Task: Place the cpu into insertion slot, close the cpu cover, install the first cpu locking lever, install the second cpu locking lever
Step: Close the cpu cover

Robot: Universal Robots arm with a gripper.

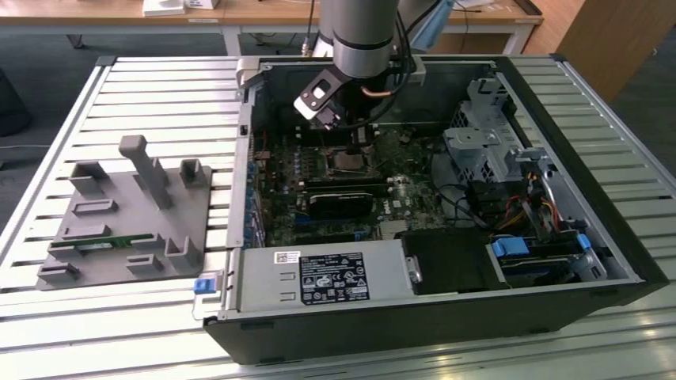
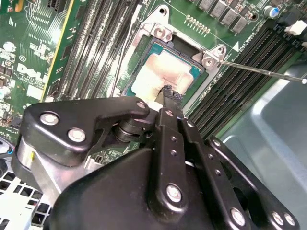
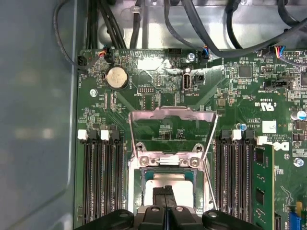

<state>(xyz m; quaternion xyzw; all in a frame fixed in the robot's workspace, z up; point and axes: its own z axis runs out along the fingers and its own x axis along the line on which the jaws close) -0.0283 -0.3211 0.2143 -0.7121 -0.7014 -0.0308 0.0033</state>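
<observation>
Hand (image 2: 169, 96) points straight down into the open case (image 1: 423, 324). In both wrist views its two black fingers (image 3: 162, 196) are pressed together w/ only a hairline seam between them and nothing visibly clamped. Tips sit on or just above the cpu (image 2: 160, 72); can't tell if they actually touch. In the exterior view the arm (image 1: 359, 32) drops in vertically from above, wrist approx. over the middle of the board.

Cpu lies flat in the slot (image 2: 144, 36), pale metal top up, green edge showing inside the silver rim. In the first wrist view the cpu (image 3: 158, 179) is seated square, w/ the hand (image 3: 165, 191) over its centre and the slot's (image 3: 168, 162) rim bar just beyond it.

Past that, the cover (image 3: 172, 115) is flipped open, its frame standing back off the slot so the board shows through the window. One lever (image 2: 259, 71), a thin metal rod, is swung out away from the slot, not latched.

Black RAM sockets (image 3: 98, 182) flank the slot on both sides.

In the exterior view the case lies on its side on a slatted desk (image 1: 127, 87). A grey fixture (image 1: 127, 214) sits on the desk at the exterior view's left, well apart from the hand (image 1: 354, 149).
</observation>
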